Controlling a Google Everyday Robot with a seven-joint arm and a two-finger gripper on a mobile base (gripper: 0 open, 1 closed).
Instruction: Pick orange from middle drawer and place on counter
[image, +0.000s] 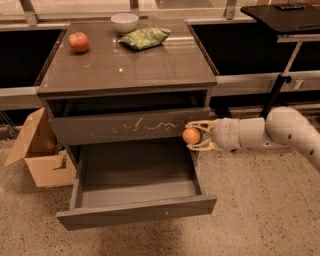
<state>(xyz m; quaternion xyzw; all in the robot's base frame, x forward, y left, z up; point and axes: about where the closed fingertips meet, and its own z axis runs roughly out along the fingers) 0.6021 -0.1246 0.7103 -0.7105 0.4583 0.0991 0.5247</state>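
gripper (194, 135): pale two-finger pincer on a white arm, reaching in from right at right end of grey cabinet; clamped above and below small round plain orange (191, 135)
orange: held in air, in front of right end of grey drawer front with pale scratches (132, 126), above right side of open drawer, below counter level
middle drawer (137, 210): wide shallow grey drawer, plain front, pulled out toward near side
counter (125, 70): glossy grey-brown flat top; carries red apple (78, 42) far left, white bowl (124, 22) at far edge, green snack bag (144, 37) right of bowl
floor left: open cardboard box (37, 150) beside cabinet
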